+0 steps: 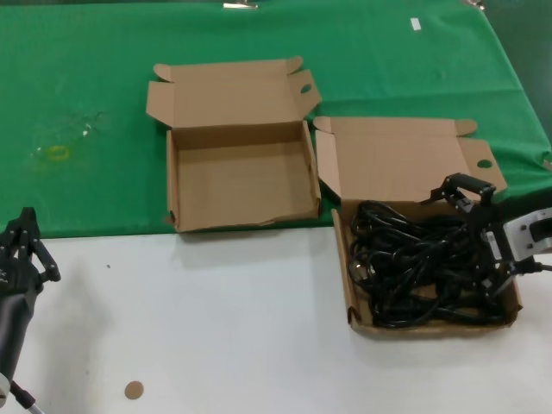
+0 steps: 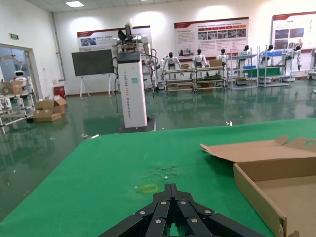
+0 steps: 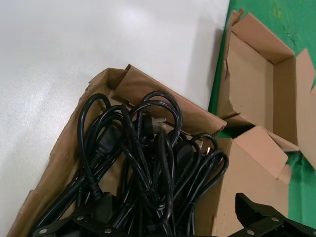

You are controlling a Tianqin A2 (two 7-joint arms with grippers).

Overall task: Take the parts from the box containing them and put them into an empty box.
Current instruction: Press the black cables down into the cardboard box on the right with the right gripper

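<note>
I am keeping the empty box lying open, lid back, well to the left of my right claw. That claw is reaching spread into the box containing them, gripping nothing, down among the tangled parts. My left claw is idling, apparently closed.

We are seeing plain brown corrugated cardboard, matt and slightly rough, on both the smaller box and the larger box. The cords are looking like smooth black rubbery plastic with a faint sheen. The green cloth is reading as matt felt, the white tabletop as smooth and matt.
</note>
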